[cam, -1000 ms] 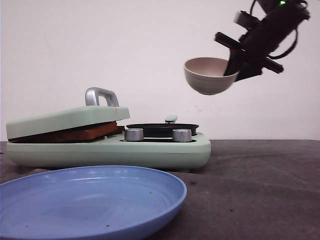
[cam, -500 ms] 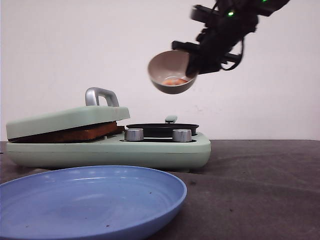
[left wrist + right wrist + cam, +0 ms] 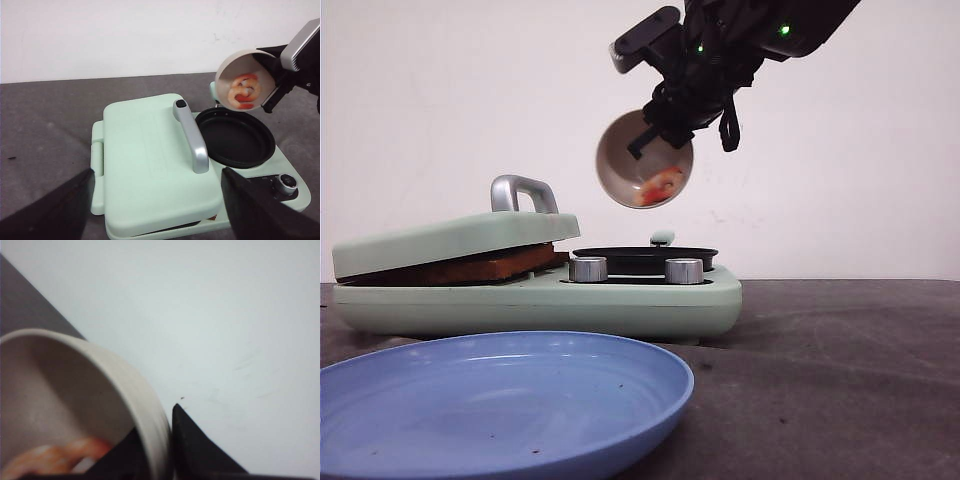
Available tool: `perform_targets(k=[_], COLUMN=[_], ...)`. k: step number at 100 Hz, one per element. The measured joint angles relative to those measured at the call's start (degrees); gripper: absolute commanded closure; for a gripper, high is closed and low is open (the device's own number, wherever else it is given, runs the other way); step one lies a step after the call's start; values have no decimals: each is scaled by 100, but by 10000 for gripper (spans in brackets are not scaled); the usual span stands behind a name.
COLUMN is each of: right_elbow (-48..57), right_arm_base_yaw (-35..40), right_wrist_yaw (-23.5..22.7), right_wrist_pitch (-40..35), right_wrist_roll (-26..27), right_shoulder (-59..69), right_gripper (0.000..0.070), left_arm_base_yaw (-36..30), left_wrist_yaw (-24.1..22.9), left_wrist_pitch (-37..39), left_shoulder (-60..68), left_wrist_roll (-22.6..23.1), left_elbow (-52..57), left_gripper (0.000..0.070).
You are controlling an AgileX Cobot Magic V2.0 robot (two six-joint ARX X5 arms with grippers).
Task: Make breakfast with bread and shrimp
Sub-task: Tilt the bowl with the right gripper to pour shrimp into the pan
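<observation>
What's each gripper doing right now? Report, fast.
Left gripper: open, holding nothing.
Right gripper: shut on the rim of the bowl, tipped with shrimp inside, above the black pan.

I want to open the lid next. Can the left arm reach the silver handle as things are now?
Probably yes. The left gripper is open, and nothing lies between it and the handle on the closed lid. The right gripper holds the bowl over the pan, off to the side.

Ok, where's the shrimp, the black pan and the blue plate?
shrimp [image 3: 243, 91], left wrist view, its curled middle
pan [image 3: 235, 138], left wrist view, bare black floor
plate [image 3: 500, 400], front view, bare inner surface
</observation>
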Motion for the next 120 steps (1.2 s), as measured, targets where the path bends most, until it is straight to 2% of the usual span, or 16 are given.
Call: perform_targets(k=[12, 22, 58, 88, 120], right_elbow=[0, 0, 0, 0, 0], right_arm_base_yaw=[4, 0, 160, 238, 267], right_wrist_yaw=[229, 372, 387, 494, 649], right_wrist_pitch=[402, 426, 778, 999, 1318], right_wrist_roll=[-496, -717, -1298, -1698, -1847], right_shoulder=[0, 0, 0, 0, 0], right_gripper=[700, 700, 700, 700, 700], left_arm_base_yaw=[0, 0, 0, 0, 0], left_wrist_yaw=[2, 2, 2, 0, 2], left_wrist_pitch=[0, 0, 0, 7, 7], left_shoulder=[0, 0, 0, 0, 0], left_wrist_roll=[4, 28, 149, 184, 192], left_elbow=[0, 0, 0, 0, 0], left_gripper=[271, 271, 271, 271, 271])
